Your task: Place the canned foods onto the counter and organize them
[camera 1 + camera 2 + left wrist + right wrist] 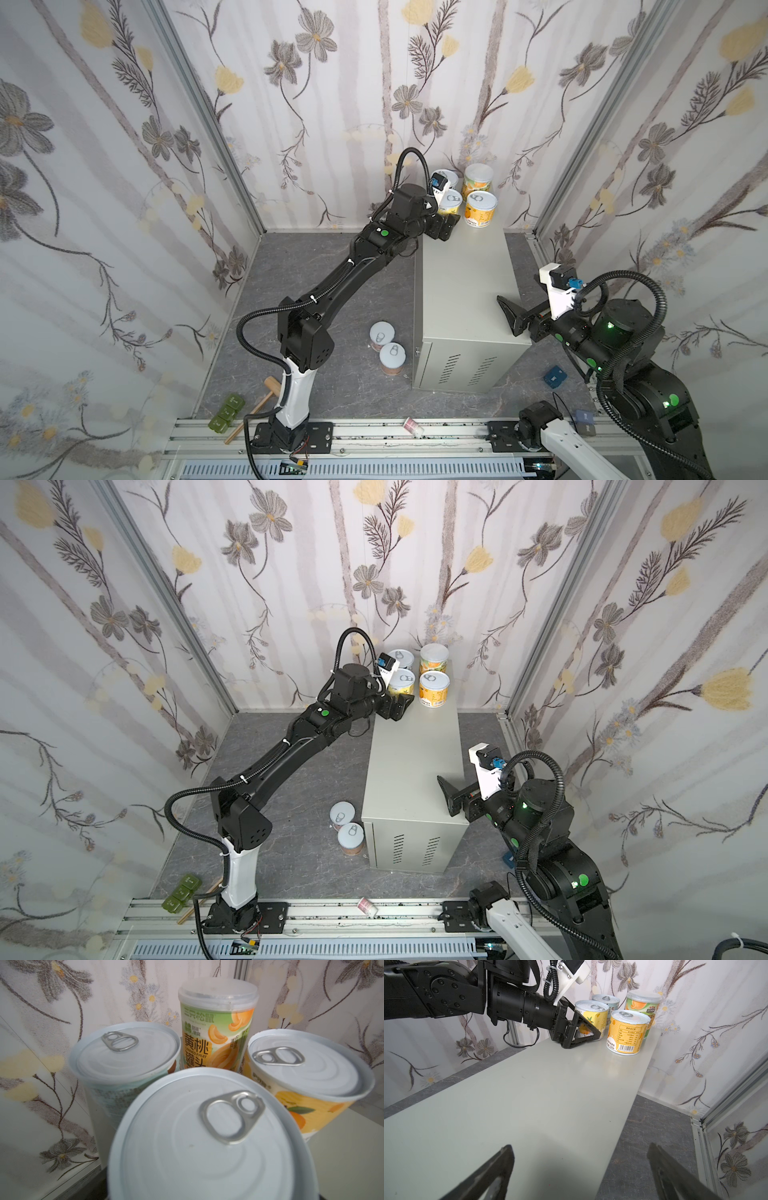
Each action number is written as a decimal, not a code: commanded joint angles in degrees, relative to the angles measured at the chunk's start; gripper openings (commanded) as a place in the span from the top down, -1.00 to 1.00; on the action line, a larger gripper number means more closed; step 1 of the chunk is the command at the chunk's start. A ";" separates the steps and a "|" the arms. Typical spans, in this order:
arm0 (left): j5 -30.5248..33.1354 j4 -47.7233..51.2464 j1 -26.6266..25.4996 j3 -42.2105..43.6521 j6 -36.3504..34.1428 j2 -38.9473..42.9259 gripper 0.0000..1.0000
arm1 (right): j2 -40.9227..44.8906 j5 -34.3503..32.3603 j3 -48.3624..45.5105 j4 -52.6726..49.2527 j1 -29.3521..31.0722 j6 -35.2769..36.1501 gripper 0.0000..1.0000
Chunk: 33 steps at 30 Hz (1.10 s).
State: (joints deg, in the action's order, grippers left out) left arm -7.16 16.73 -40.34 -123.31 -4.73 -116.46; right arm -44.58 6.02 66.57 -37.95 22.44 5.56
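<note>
On the far end of the grey counter [461,282] stand several cans in a cluster. My left gripper [450,212] is open, with a yellow can [207,1136] upright on the counter between its jaws; its near finger [583,1042] sits at the outer end of its rail. Beside that can are an orange can [481,210], a pale blue can [124,1055] and a taller green-labelled can [478,178]. Two more cans [381,334] [392,358] stand on the floor left of the counter. My right gripper [580,1147] hangs open and empty over the counter's near right edge.
The back wall stands close behind the cluster. Green blocks [226,411] and a wooden mallet [257,403] lie at the front left of the floor. A blue box [555,376] lies right of the counter, and a small pink-white item [412,426] rests on the front rail.
</note>
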 commanded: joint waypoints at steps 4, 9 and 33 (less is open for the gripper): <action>-1.05 4.89 0.04 1.62 -1.15 1.00 -1.00 | -0.43 0.05 -0.04 1.95 -0.02 0.32 -0.99; 0.09 1.83 -0.09 11.13 -0.02 7.97 -1.00 | -0.09 -0.13 -0.12 1.83 -0.04 0.11 -0.99; 12.90 4.75 5.34 34.41 4.57 28.80 -1.00 | -1.83 -2.57 3.06 2.40 -0.02 -1.69 -0.99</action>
State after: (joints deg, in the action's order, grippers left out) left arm 2.22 17.10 -35.59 -90.70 -2.74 -89.52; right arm -46.17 4.29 69.04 -37.04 22.44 3.95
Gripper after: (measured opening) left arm 0.997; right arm 0.995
